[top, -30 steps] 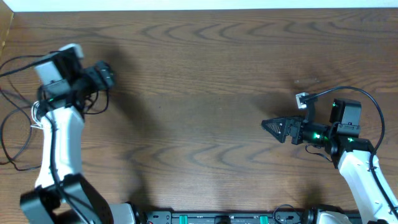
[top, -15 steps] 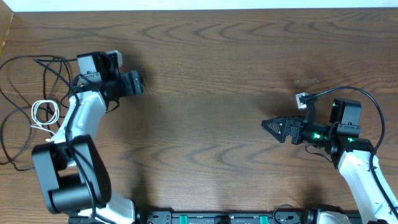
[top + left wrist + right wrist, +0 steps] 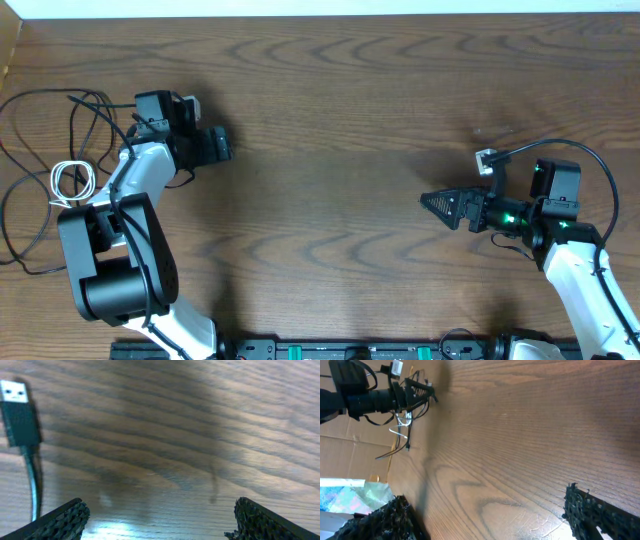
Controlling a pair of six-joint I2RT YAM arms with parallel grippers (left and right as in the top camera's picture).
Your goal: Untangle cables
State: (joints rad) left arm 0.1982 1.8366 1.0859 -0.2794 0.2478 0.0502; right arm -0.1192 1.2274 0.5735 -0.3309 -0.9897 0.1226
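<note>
The black cord (image 3: 40,95) lies in loose loops at the table's far left, with the short white cord (image 3: 70,180) coiled among them. My left gripper (image 3: 215,145) is open, pointing right, just right of the pile and holding nothing. In the left wrist view a black USB plug (image 3: 19,417) lies on the wood ahead and to the left of the open left gripper (image 3: 160,520), apart from its fingers. My right gripper (image 3: 435,203) is open at the right side, far from the cords. In its own view the right gripper (image 3: 485,517) is empty, and the white cord (image 3: 402,422) shows far off.
The brown wooden table (image 3: 330,100) stretches between both arms. A thicker black wire (image 3: 590,160) arches over the right arm. The left arm (image 3: 370,397) shows in the right wrist view, with cardboard (image 3: 350,445) beyond the table edge.
My left arm has swung right, off the cable pile, so the white cord and black loops are uncovered now. The right arm has not moved.
</note>
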